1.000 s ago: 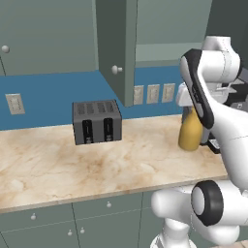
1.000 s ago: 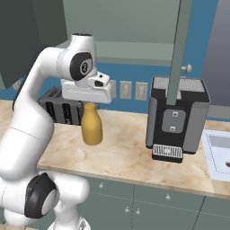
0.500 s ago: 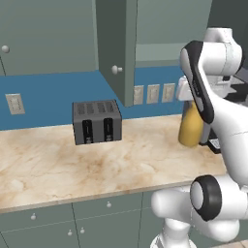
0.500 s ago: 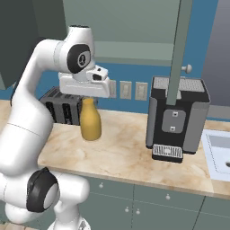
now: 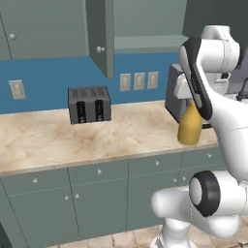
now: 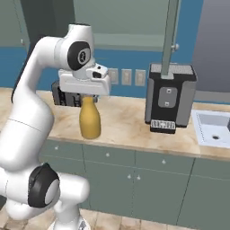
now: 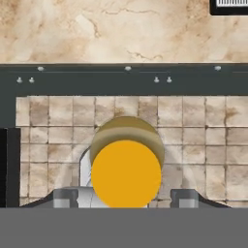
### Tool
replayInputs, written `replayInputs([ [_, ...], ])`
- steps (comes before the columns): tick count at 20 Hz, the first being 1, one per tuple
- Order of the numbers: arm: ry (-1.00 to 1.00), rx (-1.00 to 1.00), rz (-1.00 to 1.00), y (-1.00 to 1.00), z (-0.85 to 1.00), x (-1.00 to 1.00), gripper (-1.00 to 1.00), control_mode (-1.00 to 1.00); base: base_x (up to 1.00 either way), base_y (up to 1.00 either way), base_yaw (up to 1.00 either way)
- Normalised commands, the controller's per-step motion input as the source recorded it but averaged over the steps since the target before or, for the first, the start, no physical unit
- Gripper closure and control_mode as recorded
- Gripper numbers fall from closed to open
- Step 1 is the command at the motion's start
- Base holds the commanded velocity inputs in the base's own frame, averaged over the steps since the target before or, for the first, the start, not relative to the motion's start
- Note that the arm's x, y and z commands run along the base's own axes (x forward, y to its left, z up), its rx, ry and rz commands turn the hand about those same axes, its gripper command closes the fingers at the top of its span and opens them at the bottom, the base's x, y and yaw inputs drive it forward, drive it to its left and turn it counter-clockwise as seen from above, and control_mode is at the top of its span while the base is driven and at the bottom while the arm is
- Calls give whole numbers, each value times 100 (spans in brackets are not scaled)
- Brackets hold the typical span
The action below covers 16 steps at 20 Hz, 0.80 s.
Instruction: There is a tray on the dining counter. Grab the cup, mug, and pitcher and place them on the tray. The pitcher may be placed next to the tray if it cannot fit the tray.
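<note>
The arm arches high, hand pointing straight down, and the gripper is clasped around the neck of the pitcher. The amber bottle looks lifted clear of the cabinet counter, though its base is hard to judge. A toaster stands well apart, the black coffee machine nearby, and a sink beyond.
</note>
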Motion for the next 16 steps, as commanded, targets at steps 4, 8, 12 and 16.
replayInputs([
  [4,0,0,0,0,0,0,100,100,-97,-38,-27],
  [8,0,0,0,0,0,0,100,100,-70,-28,-39],
  [12,0,0,0,0,0,0,100,100,-50,-23,-50],
  [16,0,0,0,0,0,0,100,100,-40,-12,-59],
])
